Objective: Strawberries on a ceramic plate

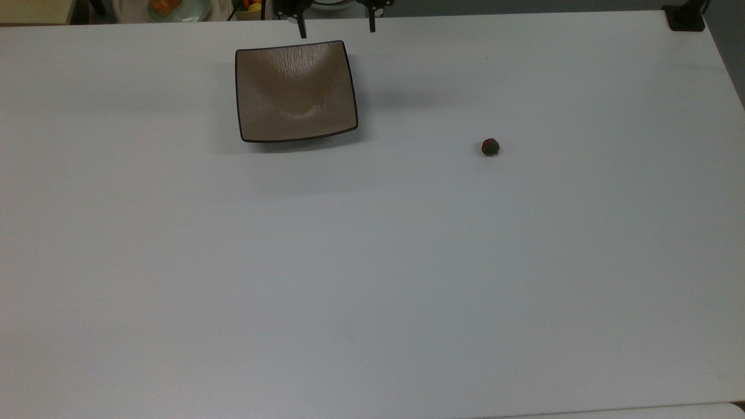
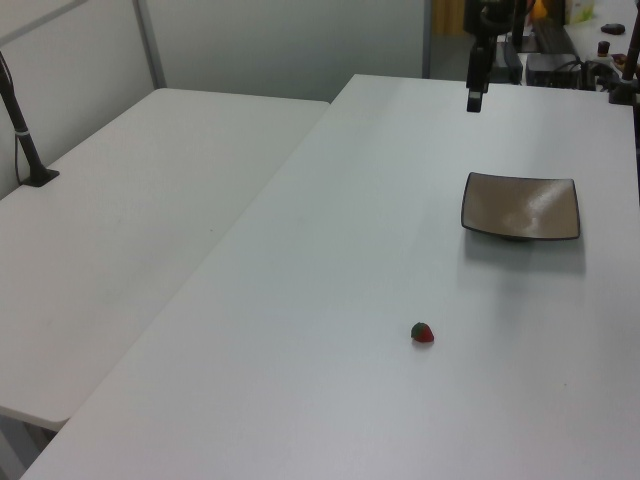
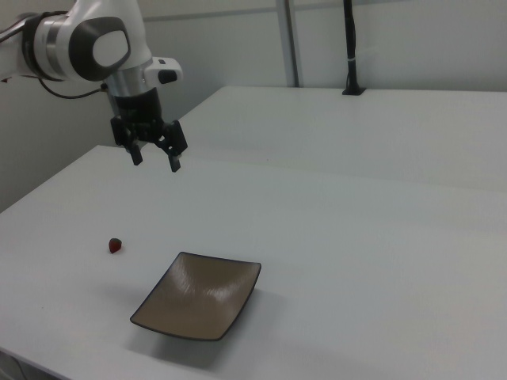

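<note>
Pincer (image 3: 155,160) hanging spread wide and empty above my white table (image 1: 372,262).

Going by size: I see the table, then the square tan ceramic plate (image 1: 295,91) sitting flat near the top view's upper edge, just below the two fingertips (image 1: 301,30). Smallest is the strawberry (image 1: 490,147), which lies on bare tabletop well apart from the plate, toward the top view's right; in the right view it sits (image 3: 116,245) to the plate's left (image 3: 198,306).
</note>
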